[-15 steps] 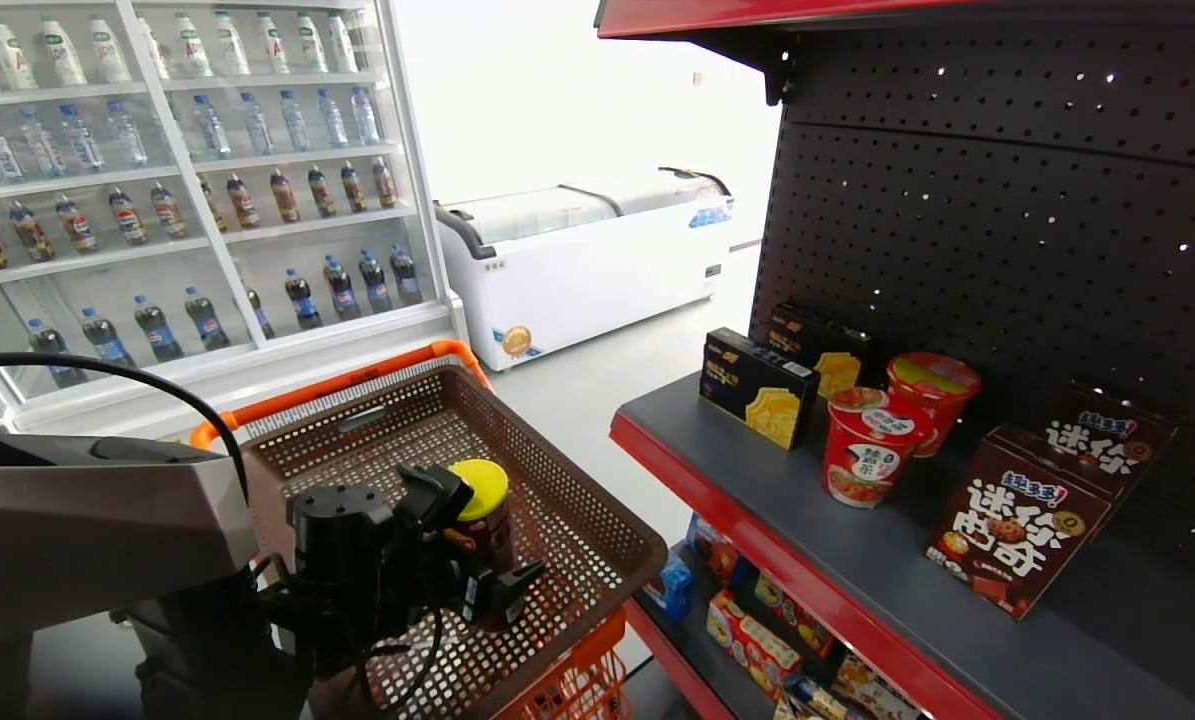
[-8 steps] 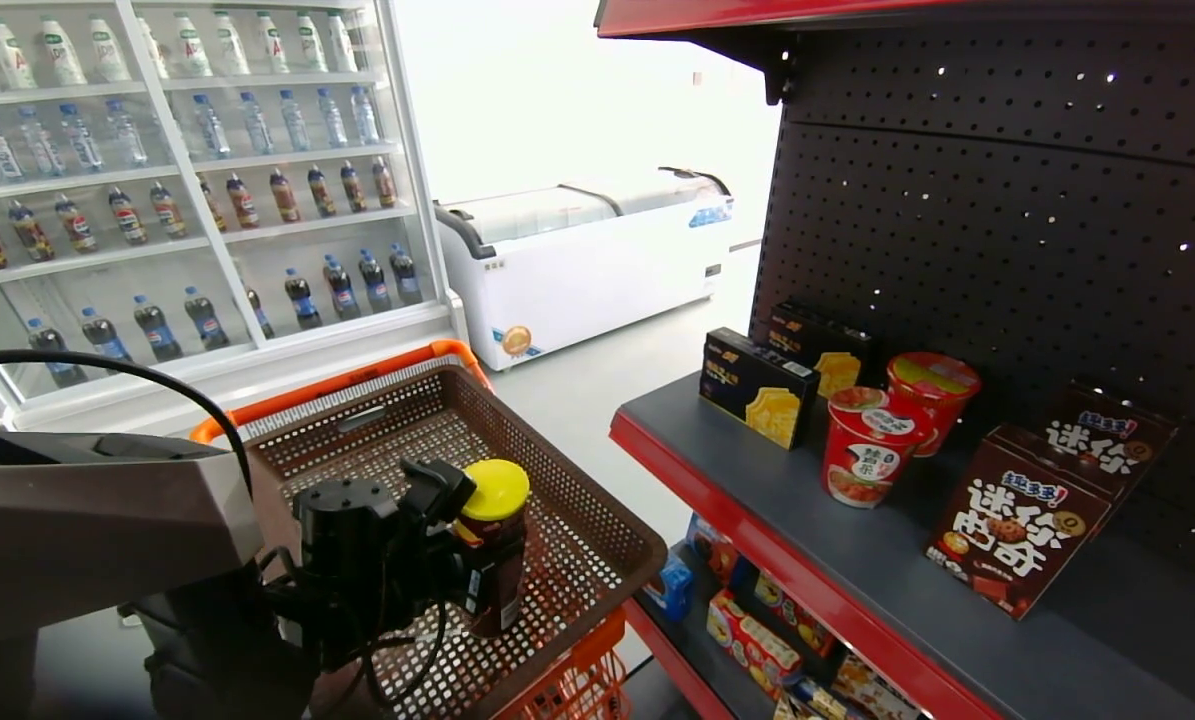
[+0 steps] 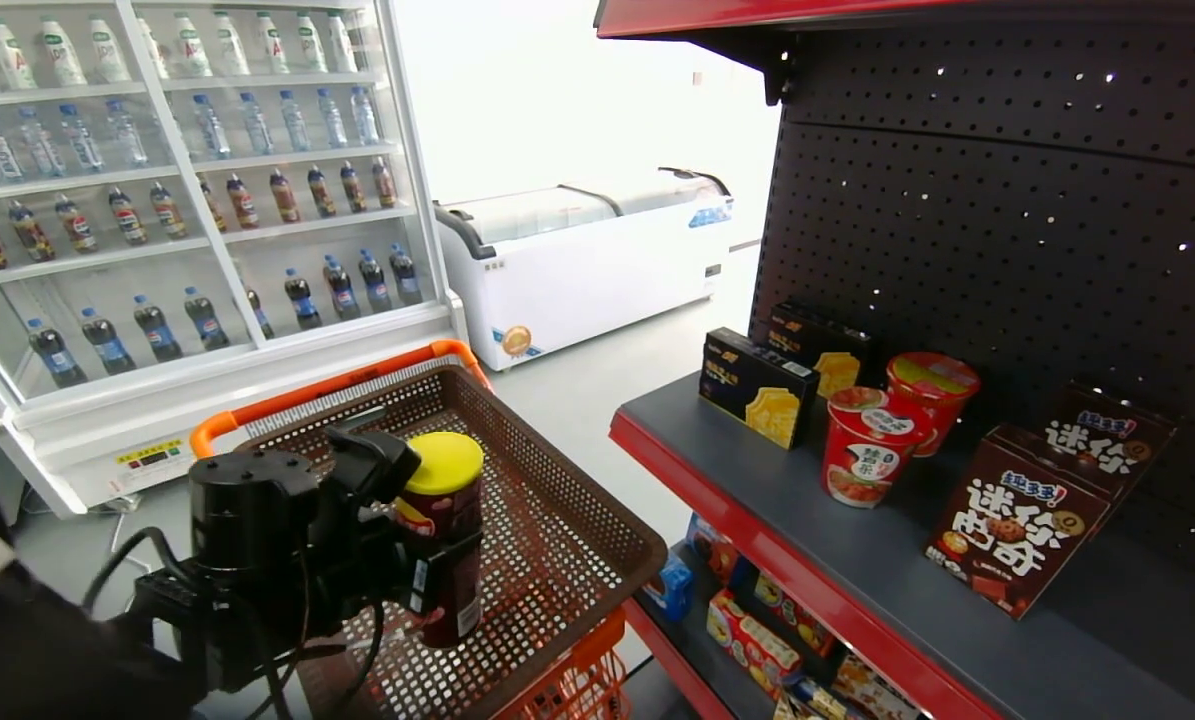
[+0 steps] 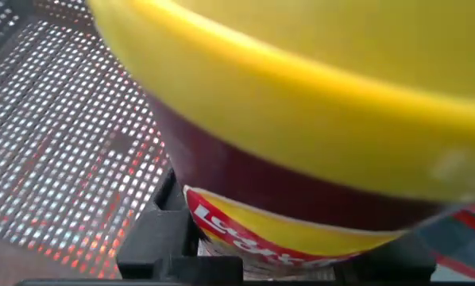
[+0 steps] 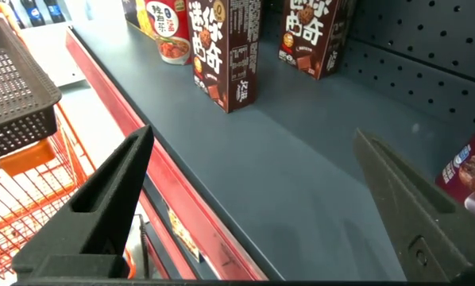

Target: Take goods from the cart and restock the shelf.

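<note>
Head view: the left gripper is closed around a dark red canister with a yellow lid, one finger on each side of the body. The canister is upright over the brown mesh basket of the cart. Whether its base touches the mesh cannot be told. To the right, well apart from the canister, the shelf carries black boxes, red cups and brown boxes, each kind two deep.

Left wrist view: the lid and the canister's upper body sit close to the lens. Black fingers show beneath, and the basket mesh lies behind.

Right wrist view: the right gripper is spread wide and holds nothing. It hangs over a bare stretch of the shelf deck, with the brown boxes and a cup beyond it. A red packet stands at the deck's far side.
</note>
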Controlling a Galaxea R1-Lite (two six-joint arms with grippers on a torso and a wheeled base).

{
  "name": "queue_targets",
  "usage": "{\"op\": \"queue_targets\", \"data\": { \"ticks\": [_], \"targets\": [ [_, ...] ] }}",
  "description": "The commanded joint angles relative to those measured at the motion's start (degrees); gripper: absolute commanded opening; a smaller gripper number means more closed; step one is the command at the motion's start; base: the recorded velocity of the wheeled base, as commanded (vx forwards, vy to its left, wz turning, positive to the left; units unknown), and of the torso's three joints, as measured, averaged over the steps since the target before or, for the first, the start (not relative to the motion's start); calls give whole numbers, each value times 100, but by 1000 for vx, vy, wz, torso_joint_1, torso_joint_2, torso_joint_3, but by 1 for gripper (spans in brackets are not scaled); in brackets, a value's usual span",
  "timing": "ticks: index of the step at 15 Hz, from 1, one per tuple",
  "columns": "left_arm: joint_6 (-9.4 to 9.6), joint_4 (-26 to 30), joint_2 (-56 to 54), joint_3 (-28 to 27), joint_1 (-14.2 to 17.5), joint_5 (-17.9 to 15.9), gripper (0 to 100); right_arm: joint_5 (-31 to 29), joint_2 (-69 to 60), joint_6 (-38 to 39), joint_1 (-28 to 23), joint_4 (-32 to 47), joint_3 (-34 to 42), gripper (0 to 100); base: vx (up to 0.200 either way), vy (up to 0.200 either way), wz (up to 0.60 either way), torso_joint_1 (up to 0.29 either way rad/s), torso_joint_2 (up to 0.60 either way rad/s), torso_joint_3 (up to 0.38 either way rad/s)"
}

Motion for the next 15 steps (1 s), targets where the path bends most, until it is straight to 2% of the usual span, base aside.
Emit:
{"op": "queue_targets", "data": {
  "ticks": [1,2,4,5,6,7,8,9,13,14,15],
  "targets": [
    [-18,1011,-1712,-90,306,244,0,1,-2,-8,0,-2,0,100,0,0,0,0,0,0],
    [-36,1082,-1844,-99,350,236,0,1,-2,1,0,-2,0,100,0,0,0,0,0,0],
    [-528,1662,-2740,-284,403,183,0,1,-2,1,0,-2,0,100,0,0,0,0,0,0],
    [-599,1855,-2925,-292,403,174,0,1,-2,1,0,-2,0,100,0,0,0,0,0,0],
    [-818,2514,-3540,-240,368,113,0,1,-2,1,9,-2,0,100,0,0,0,0,0,0],
    [-818,2514,-3540,-240,368,113,0,1,-2,1,9,-2,0,100,0,0,0,0,0,0],
    [-809,2778,-3962,-117,438,165,0,1,-2,-8,9,-2,0,100,0,0,0,0,0,0],
    [-766,2822,-4199,-90,596,227,0,-8,-2,-8,0,-2,0,100,0,0,0,0,0,0],
    [-177,2839,-4876,560,719,244,0,1,-2,1,0,-2,0,100,0,0,0,0,0,0],
    [149,2848,-5263,903,719,244,0,1,-2,1,0,-2,0,100,0,0,0,0,0,0],
    [272,2866,-5447,1017,719,253,0,1,-2,1,0,-2,0,100,0,0,0,0,0,0]
  ]
}}
